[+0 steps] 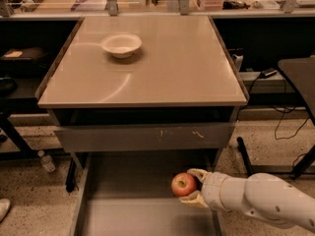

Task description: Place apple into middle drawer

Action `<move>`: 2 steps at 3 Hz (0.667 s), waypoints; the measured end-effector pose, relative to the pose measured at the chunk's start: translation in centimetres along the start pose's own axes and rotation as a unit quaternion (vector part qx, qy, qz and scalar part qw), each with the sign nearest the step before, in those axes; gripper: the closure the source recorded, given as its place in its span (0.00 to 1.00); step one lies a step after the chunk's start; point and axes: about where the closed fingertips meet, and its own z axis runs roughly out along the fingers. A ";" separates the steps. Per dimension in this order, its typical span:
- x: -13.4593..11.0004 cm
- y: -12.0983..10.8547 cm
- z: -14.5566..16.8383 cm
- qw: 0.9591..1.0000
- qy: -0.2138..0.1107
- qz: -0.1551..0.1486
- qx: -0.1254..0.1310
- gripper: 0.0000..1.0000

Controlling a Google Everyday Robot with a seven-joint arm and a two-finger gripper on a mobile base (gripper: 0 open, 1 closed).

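Observation:
The red apple (pixel 183 184) is held between the two pale fingers of my gripper (pixel 191 186), which reaches in from the lower right on a white arm. The gripper is shut on the apple and holds it above the right part of the open middle drawer (pixel 133 215), a wide grey drawer with a flat bare floor pulled out below the table. The apple hangs clear of the drawer floor, near the drawer's right wall.
A white bowl (pixel 121 45) sits on the beige tabletop (pixel 162 68) at the back left. The drawer above, with a scratched grey front panel (pixel 147 135), is closed. A dark table (pixel 300 77) stands to the right, cables lie on the floor, and a small bottle (pixel 47 162) stands at the left.

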 end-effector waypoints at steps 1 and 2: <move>2.2 0.6 5.1 1.000 0.005 0.002 -0.010 1.00; 3.8 1.1 9.6 1.000 0.005 0.003 -0.025 1.00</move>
